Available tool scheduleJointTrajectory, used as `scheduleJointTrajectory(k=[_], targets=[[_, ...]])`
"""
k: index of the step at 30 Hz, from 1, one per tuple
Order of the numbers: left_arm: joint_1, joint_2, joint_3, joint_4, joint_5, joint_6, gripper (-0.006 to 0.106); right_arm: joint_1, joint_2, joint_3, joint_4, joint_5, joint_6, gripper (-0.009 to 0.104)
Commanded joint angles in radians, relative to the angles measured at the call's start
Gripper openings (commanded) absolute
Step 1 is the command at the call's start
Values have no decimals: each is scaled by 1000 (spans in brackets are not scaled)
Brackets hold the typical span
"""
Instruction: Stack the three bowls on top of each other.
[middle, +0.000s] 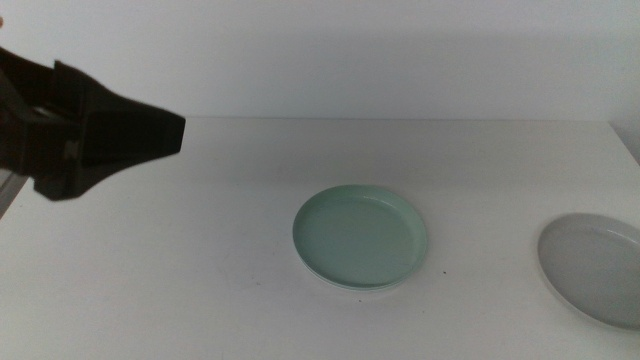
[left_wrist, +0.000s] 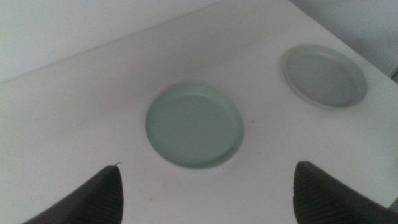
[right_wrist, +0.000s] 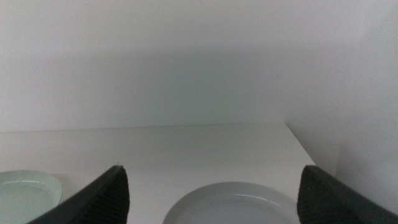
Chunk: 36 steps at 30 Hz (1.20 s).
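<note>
Middle view: mint bowl (middle: 360, 237) upright mid-table, grey bowl (middle: 596, 268) right.

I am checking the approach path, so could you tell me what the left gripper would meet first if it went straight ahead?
Probably the mint green bowl, centred ahead of the open left gripper, though depth is unclear.

- Middle view: looks forward and down over the table (middle: 200, 260) toward the back wall.
- Left wrist view: high, looking steeply down past its jaws.
- Right wrist view: low, near the tabletop, facing the wall.
- All three share the mint bowl (middle: 360, 237) (left_wrist: 194, 126) (right_wrist: 28, 193) and grey bowl (middle: 595, 268) (left_wrist: 323, 75) (right_wrist: 233, 204).
</note>
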Motion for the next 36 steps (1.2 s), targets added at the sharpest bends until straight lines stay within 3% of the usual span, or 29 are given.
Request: scheduleJointTrajectory(k=[1, 11, 18, 27, 34, 36], targets=[[2, -4, 0, -4, -31, -7, 94, -5, -5, 3, -2, -8, -11, 93], [2, -4, 0, -4, -80, -7, 94, -5, -5, 3, -16, -7, 15, 93], [2, -4, 0, -4, -80, -7, 94, -5, 123, -116, -6, 59, 251, 93], [2, -4, 0, 3, -80, -7, 94, -5, 551, -644, -12, 695, 276, 93], [2, -4, 0, 3, -82, -7, 94, -5, 642, -787, 3, 757, 281, 93], [2, -4, 0, 3, -82, -7, 94, -5, 659, -805, 54, 759, 281, 93]])
